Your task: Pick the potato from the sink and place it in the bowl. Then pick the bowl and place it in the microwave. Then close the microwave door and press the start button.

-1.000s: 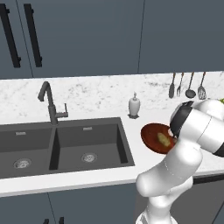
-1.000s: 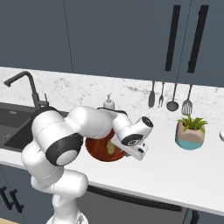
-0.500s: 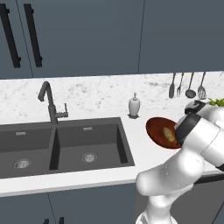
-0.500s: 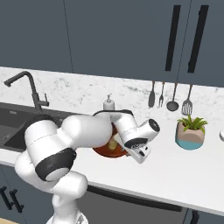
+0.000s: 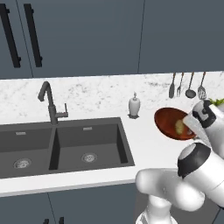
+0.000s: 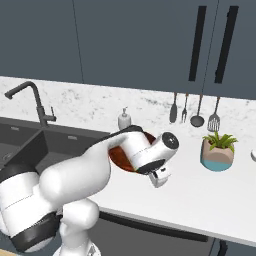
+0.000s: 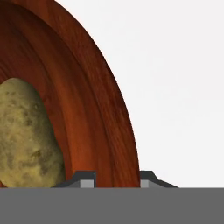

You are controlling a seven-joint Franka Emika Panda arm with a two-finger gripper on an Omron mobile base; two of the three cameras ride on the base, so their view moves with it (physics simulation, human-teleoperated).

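No readable text, label, brand, number or sign was found on any surface in any view.

A white soap dispenser [image 5: 134,106] stands beside four hanging utensils [image 6: 196,108] and a potted plant [image 6: 218,150].
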